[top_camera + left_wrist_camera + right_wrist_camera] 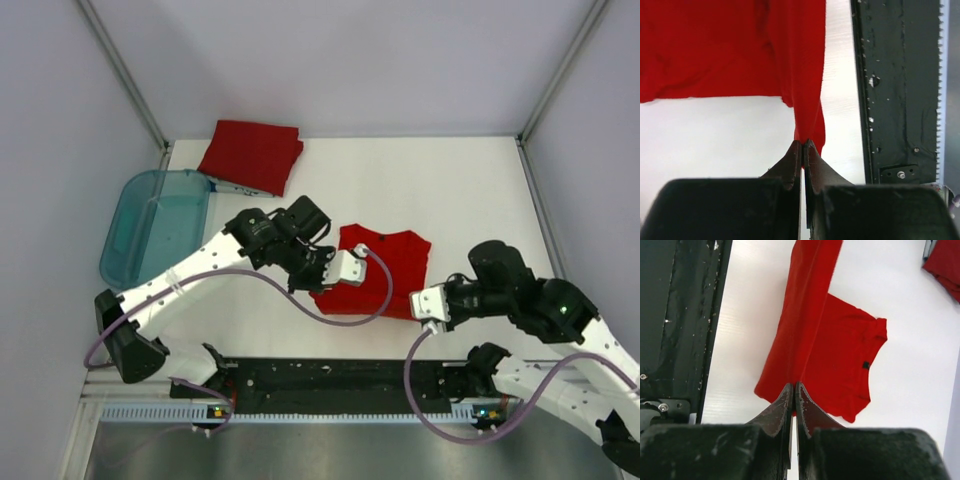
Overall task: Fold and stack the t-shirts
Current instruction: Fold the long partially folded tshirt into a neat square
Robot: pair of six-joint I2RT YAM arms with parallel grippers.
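My white table [450,200] holds a folded red t-shirt [252,155] at its far left corner; a second red t-shirt [395,265] lies near the middle; a blue-green tub [155,225] sits at the left edge; a black strip [340,375] runs along the near edge.

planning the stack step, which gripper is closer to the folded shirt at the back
Left. The left gripper pinches the near-left corner of the middle t-shirt, nearer the folded t-shirt; the right gripper holds the near-right corner, farther away.
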